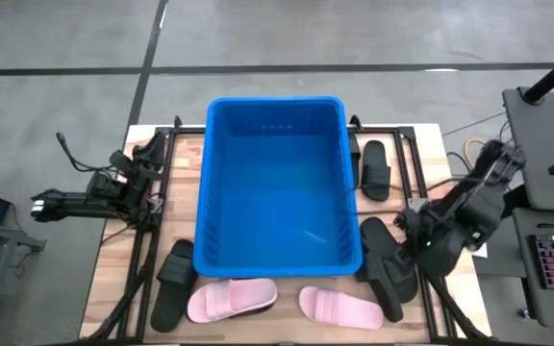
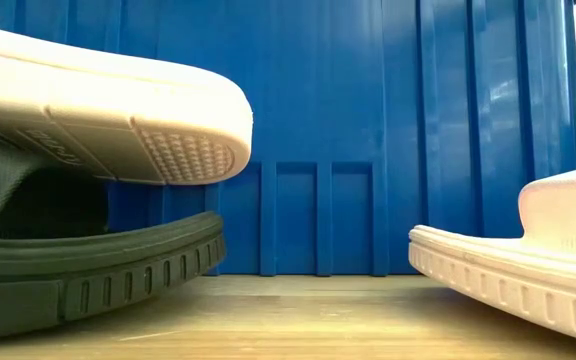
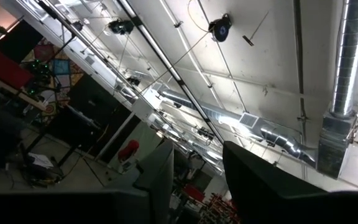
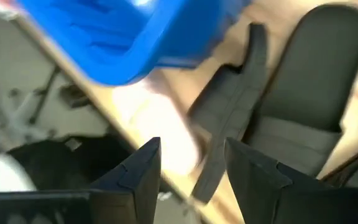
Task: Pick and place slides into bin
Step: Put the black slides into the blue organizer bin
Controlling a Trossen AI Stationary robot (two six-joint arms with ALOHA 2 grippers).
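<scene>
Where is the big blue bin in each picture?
High view: the blue bin sits in the middle of the table, empty inside.
Low view: its ribbed wall fills the background behind the slides.
Left wrist view: not in it; only ceiling shows.
Right wrist view: a corner of its rim shows beyond the right gripper, whose fingers are apart.
Shared landmark: the pink slide near that corner, also in the low view.
</scene>
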